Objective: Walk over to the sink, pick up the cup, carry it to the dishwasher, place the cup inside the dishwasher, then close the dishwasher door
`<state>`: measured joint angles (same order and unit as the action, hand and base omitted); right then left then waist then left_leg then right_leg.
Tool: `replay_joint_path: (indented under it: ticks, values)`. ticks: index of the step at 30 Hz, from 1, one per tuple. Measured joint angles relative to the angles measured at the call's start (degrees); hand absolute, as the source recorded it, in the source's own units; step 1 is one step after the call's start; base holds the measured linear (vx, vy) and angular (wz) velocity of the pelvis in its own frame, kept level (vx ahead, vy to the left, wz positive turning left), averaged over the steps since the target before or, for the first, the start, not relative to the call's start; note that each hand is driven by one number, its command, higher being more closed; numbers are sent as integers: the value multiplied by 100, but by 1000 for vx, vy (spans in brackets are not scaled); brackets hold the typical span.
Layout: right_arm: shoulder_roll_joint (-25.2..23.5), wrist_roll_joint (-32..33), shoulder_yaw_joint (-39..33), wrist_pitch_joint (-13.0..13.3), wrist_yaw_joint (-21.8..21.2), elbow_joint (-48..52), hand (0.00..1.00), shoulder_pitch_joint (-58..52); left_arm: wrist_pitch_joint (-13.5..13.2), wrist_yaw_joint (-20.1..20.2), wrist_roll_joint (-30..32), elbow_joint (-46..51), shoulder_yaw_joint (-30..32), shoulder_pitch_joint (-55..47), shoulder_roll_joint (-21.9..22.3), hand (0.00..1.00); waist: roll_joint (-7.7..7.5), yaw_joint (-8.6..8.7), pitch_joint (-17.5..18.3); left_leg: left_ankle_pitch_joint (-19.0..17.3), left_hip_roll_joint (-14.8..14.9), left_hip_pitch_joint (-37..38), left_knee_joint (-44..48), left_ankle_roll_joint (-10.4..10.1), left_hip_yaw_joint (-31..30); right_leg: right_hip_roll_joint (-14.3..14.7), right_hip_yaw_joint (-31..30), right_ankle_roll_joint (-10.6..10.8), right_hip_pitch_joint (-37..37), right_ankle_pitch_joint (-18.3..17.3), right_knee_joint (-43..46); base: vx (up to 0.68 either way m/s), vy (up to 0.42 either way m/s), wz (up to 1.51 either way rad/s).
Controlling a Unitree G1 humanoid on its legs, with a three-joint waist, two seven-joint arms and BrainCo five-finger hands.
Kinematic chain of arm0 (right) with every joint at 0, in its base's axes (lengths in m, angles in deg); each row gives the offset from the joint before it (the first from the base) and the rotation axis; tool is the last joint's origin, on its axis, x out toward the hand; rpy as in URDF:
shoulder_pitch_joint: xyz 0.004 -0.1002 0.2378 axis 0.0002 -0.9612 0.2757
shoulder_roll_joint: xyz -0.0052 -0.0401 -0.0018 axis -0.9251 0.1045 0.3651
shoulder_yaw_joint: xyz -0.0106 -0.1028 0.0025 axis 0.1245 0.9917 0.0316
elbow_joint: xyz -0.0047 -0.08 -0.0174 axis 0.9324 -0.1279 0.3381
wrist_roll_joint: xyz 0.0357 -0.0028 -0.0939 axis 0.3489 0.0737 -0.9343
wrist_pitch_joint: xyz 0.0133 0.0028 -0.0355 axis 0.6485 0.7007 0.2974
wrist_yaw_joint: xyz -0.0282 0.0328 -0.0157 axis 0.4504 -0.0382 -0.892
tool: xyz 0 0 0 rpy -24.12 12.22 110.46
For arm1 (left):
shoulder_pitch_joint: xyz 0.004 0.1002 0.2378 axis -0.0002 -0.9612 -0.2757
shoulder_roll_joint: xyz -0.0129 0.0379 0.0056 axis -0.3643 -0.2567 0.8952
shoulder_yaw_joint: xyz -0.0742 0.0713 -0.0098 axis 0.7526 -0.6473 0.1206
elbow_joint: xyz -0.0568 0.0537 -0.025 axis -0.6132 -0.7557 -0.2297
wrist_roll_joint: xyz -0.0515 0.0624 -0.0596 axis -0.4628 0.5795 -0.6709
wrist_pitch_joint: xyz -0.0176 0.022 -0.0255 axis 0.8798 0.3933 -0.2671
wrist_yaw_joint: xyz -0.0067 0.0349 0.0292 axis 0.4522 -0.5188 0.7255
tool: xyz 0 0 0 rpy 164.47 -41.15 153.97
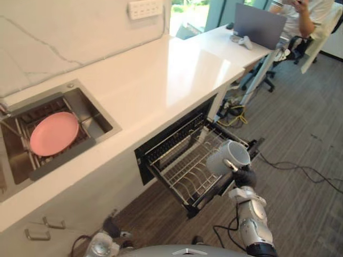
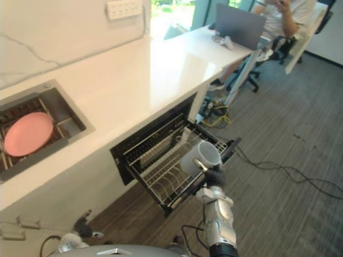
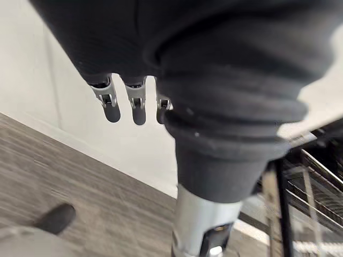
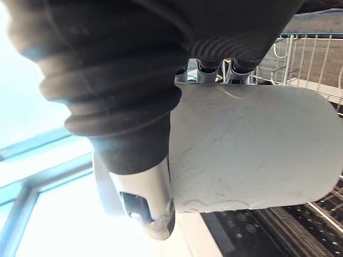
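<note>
**Cup poised over dishwasher rack**

Cup [image 1: 229, 156], white, was held tilted in the robot's right hand [image 1: 245, 178]. Fingers curled over its wall w/ thumb on the opposite side, mouth angled up. It hovered just above the outer end of the pulled-out dishwasher rack [image 1: 179, 168], below the counter [image 1: 161, 80]. Left hand [image 3: 138, 104] hung low near the cabinet front, fingers loosely straight & side by side, holding nothing. Pink plate [image 1: 53, 133] lay in the sink [image 1: 99, 122], well apart from the work.

Placing looked to be the step in hand. Cup prob. needed rolling mouth-down & lowering betw. the rows of tines, not onto them, so it wouldn't rock. Grip seemed best eased only once the rim rested on wire. Hand could then lift straight up, clear of the rack, before any push on rack or door. Smooth wall looked slippery, so a slow wrist roll seemed wise.
</note>
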<state>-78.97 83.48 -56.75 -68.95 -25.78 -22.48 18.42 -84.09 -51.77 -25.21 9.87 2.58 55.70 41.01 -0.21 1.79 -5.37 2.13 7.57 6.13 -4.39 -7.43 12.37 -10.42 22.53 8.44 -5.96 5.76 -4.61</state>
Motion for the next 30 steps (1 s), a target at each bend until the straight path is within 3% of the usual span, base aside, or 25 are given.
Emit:
replay_joint_path:
  ticks: [6, 9, 11, 14, 18, 24, 30]
  values:
    - [275, -748, 113, -447, 42, -672, 100, 361, -2, -159, 75, -38, 264, -225, 93, 0, -3, -196, -76, 107, -60, -215, -2, 51, -288, -45, 240, 17, 14, -16, 0, -47, 2, 25]
    - [530, -945, 246, -591, 123, -1063, 100, 776, -16, -164, -163, -37, 341, -162, 103, 0, -6, -244, -255, 193, -58, -348, -6, 61, -440, -38, 358, 0, 32, -16, 1, -95, -8, 27]
    - [662, -1008, 339, -737, 255, -1291, 100, 1126, -37, -164, -419, -30, 520, -74, 122, 0, -58, -387, -382, 284, -35, -576, -21, 59, -502, -11, 435, -30, 210, -1, 1, -97, -7, 19]
    - [689, -966, 344, -860, 308, -1552, 100, 1577, -53, -163, -564, -4, 715, 91, 90, 0, -180, -475, -681, 399, -15, -790, -1, 60, -644, 21, 559, -104, 320, 57, 3, -56, -11, 26]
    - [754, -932, 577, -984, 460, -1911, 100, 2261, -93, -162, -804, 60, 863, 378, -59, 0, -379, -736, -1169, 528, 9, -1119, 30, 56, -838, 55, 668, -136, 528, 110, 77, -47, -11, 24]
    - [1261, -920, 687, -1085, 489, -2428, 100, 3159, -76, -157, -1118, 192, 955, 568, -225, 0, -396, -985, -1814, 572, 30, -1568, 274, 53, -1139, 38, 655, -179, 821, 28, 398, -29, 0, 23]
    - [1458, -667, 733, -1533, 217, -3001, 100, 3600, -4, -9, -1154, 164, 943, 680, -255, 0, -402, -1110, -1920, 716, 70, -1897, 203, 46, -1359, 32, 677, -231, 1185, -200, 741, -38, -14, 14]
